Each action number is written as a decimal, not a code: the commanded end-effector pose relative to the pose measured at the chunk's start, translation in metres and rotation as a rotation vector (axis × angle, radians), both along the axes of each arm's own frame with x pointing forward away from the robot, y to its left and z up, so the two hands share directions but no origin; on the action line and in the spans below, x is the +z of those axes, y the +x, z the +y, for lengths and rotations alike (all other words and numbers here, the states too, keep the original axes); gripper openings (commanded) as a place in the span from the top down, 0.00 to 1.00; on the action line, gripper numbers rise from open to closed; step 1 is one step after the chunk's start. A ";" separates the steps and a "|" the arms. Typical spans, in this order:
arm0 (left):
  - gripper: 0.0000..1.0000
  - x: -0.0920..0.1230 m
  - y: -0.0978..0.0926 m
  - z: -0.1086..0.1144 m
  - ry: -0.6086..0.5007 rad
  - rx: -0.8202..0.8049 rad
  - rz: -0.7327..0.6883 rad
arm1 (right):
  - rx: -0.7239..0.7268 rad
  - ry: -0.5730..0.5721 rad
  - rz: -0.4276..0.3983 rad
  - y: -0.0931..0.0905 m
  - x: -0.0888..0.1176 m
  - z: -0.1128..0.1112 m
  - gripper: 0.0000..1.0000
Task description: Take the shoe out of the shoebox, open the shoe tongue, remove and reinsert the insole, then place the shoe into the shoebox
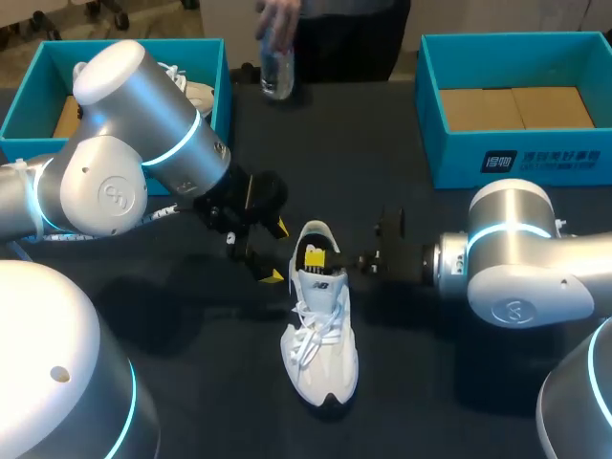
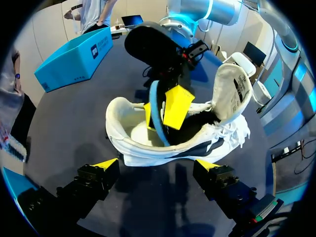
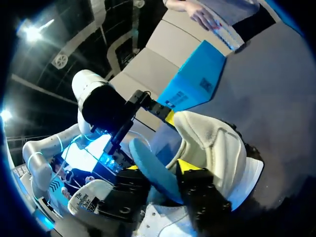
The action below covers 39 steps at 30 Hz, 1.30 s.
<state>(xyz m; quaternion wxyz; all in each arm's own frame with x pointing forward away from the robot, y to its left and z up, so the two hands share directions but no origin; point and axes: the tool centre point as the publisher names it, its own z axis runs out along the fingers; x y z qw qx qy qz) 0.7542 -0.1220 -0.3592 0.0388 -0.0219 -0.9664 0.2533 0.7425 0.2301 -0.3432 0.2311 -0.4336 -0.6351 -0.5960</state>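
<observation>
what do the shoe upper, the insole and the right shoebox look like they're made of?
shoe: white upper, probably synthetic or leather; smooth matte panels, padded collar, woven-looking laces.
insole: blue, likely thin foam, maybe fabric-topped; it stands on edge in the shoe's opening and curves without creasing.
right shoebox: cardboard; matte teal walls, bare brown floor inside.

White shoe — blue insole, teal shoebox
</observation>
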 end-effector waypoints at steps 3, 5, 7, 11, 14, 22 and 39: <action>0.00 -0.001 0.000 0.000 -0.001 -0.001 0.000 | -0.009 -0.046 -0.007 0.012 0.012 0.001 0.53; 0.00 -0.001 0.000 0.000 -0.001 -0.001 0.000 | -0.006 -0.047 -0.009 0.015 0.012 0.001 0.54; 0.00 -0.001 0.000 0.000 -0.001 -0.001 0.000 | 0.001 -0.042 -0.012 0.018 0.011 0.001 0.56; 0.00 -0.001 0.000 0.000 -0.001 -0.001 0.000 | 0.006 -0.035 -0.008 0.024 0.008 0.001 0.75; 0.00 -0.001 0.000 0.000 -0.001 -0.001 0.000 | 0.007 -0.025 0.008 0.027 0.003 0.001 1.00; 0.00 -0.001 0.000 0.000 -0.001 -0.001 0.000 | -0.019 -0.027 0.087 0.011 -0.016 0.002 1.00; 0.00 -0.001 0.000 0.000 -0.001 -0.001 0.000 | -0.006 -0.057 -0.008 0.010 0.008 0.001 0.19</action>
